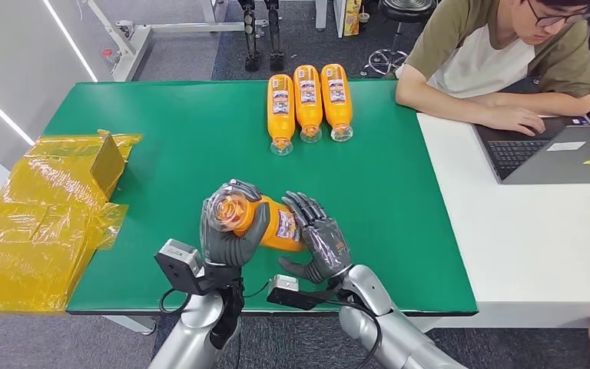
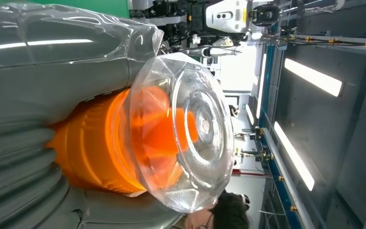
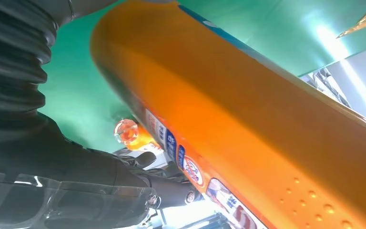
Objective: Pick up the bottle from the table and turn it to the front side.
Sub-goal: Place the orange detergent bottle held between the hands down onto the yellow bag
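Orange bottle of liquid detergent, held between both hands above the near edge of the green table (image 1: 184, 161), lying roughly level with its clear cap end toward the robot's left. Left hand (image 1: 230, 231) wrapped around the cap end, grey fingers curled over the neck. Right hand (image 1: 319, 238) cupped against the other end of the bottle, dark fingers spread along its side and touching the label; hard to tell whether gripping or merely pressing. Seen from the left wrist, clear domed cap (image 2: 186, 129) end-on, orange showing through it, ribbed grey hand (image 2: 38, 95) closed around the neck just behind it, a detail the head view gives much smaller. Seen from the right wrist, the bottle's orange body (image 3: 248, 119) close up, with a strip of label print (image 3: 190, 167) along one edge and the green table behind. Farther back in the head view, three more orange bottles (image 1: 307, 104) side by side, caps toward the robot, well apart from the held one. Yellow plastic wrapping (image 1: 42, 215) over the table's left edge. Person (image 1: 499, 58) seated at a white table (image 1: 522, 231) on the right, hands at a laptop (image 1: 561, 150).
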